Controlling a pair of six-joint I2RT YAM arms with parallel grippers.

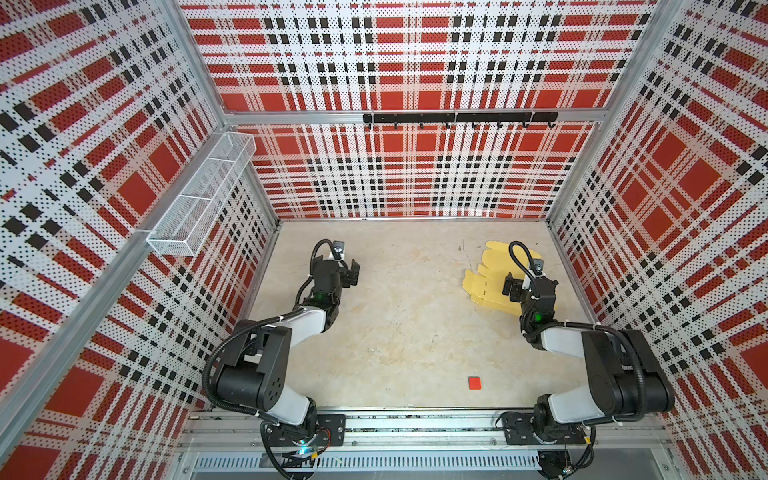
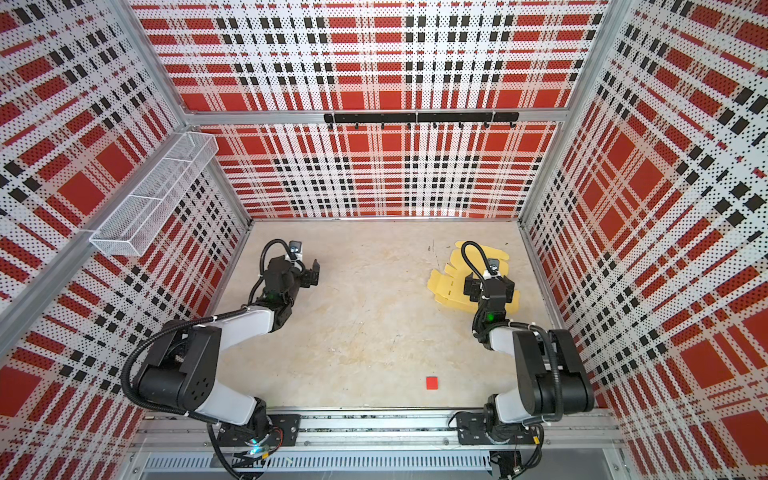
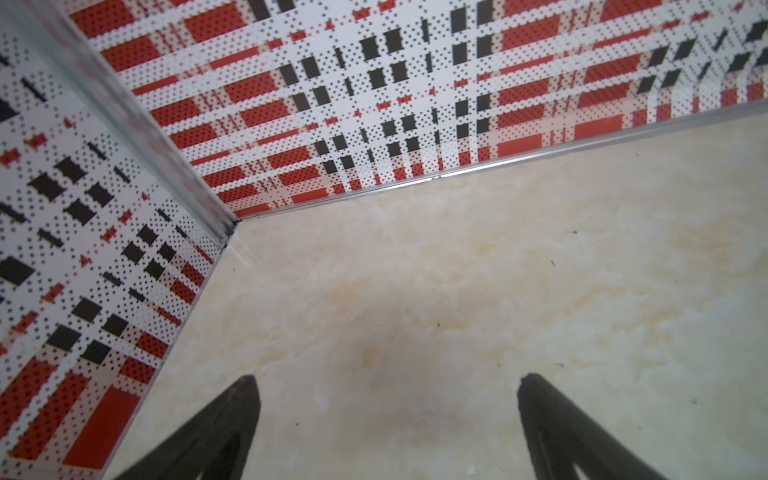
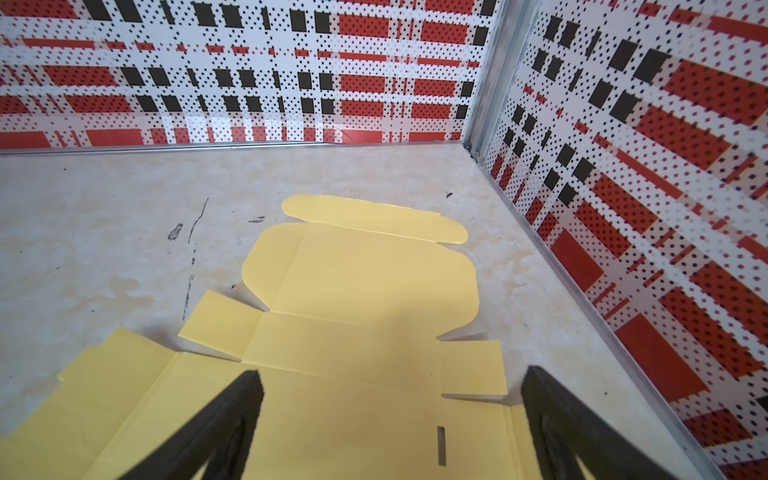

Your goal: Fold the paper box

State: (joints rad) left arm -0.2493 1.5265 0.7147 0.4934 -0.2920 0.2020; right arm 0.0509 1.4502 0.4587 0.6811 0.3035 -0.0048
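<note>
Currently flat on the mottled beige tabletop (image 1: 395,316), near the right wall (image 1: 648,216): paper box (image 4: 365,291), pale yellow card, rounded flaps, creases, narrow slit. Right gripper (image 4: 390,374) spread wide above it, empty; left gripper (image 3: 386,378) likewise released.

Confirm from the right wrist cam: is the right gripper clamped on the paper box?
No: the right gripper has its jaws wide apart with nothing pinched between them, above the paper box, which lies flat and unfolded.

matt yellow card paper box (image 4: 365,291), marbled tabletop (image 1: 395,332)
</note>
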